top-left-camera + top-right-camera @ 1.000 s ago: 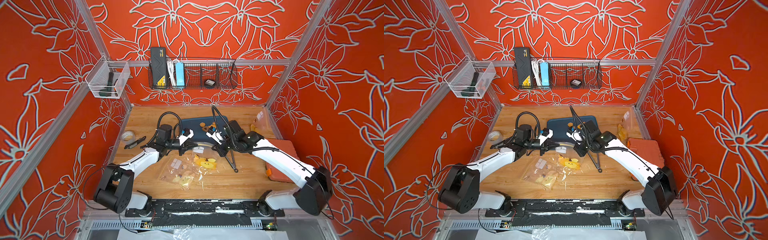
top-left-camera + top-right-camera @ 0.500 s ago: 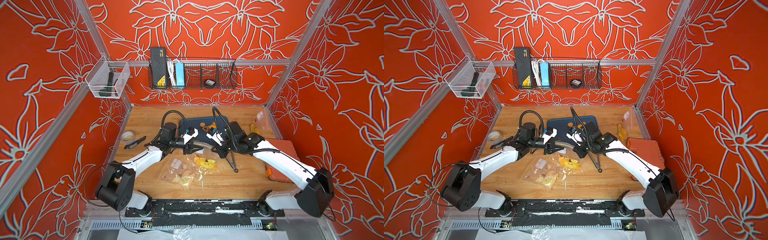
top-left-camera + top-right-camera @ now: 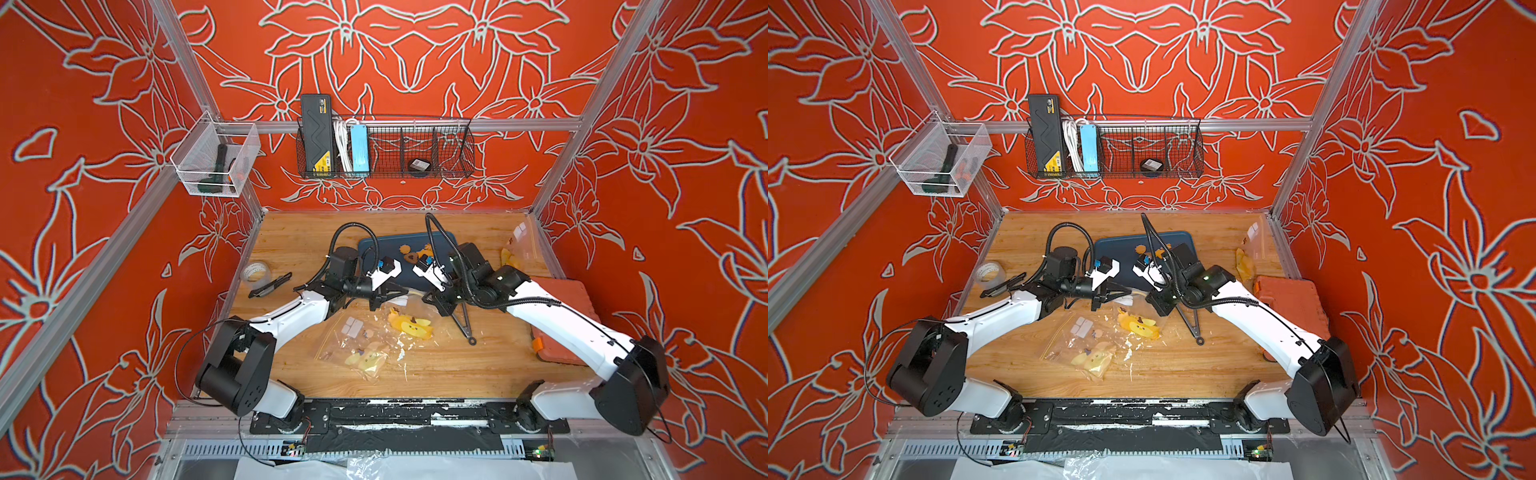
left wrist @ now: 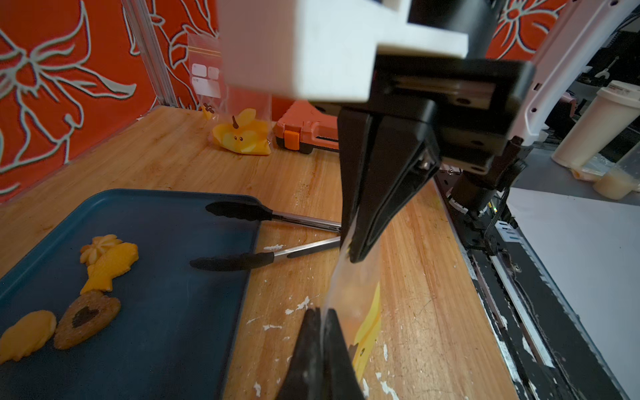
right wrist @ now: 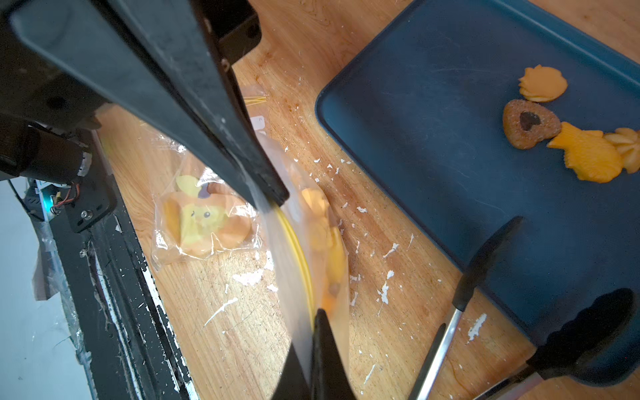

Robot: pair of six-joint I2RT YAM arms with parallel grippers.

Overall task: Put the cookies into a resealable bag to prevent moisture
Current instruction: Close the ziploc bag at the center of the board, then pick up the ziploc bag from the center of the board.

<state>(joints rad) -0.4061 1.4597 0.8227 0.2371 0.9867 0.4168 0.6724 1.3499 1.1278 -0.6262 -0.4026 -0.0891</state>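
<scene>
A clear resealable bag (image 3: 409,324) with a yellow cartoon print hangs between my two grippers, its lower part resting on the wooden table. My left gripper (image 3: 400,291) (image 4: 322,317) is shut on one end of the bag's (image 4: 353,298) top edge. My right gripper (image 3: 428,296) (image 5: 320,315) is shut on the other end of the bag (image 5: 311,249). Orange shapes show through the plastic. Several cookies (image 3: 415,253) (image 4: 107,263) (image 5: 585,156) lie on the dark blue tray (image 3: 374,249) (image 4: 173,294) (image 5: 433,138) behind the grippers.
Black-tipped metal tongs (image 3: 464,320) (image 4: 263,214) lie by the tray's right side, under my right arm. A second printed bag (image 3: 361,349) (image 5: 204,221) lies flat toward the front. A third bag (image 3: 515,249) leans at the back right, next to an orange case (image 3: 561,316). A tape roll (image 3: 257,272) sits left.
My left gripper has moved right toward the right gripper, opened briefly and shut on the bag's top edge. The right arm has barely moved.
</scene>
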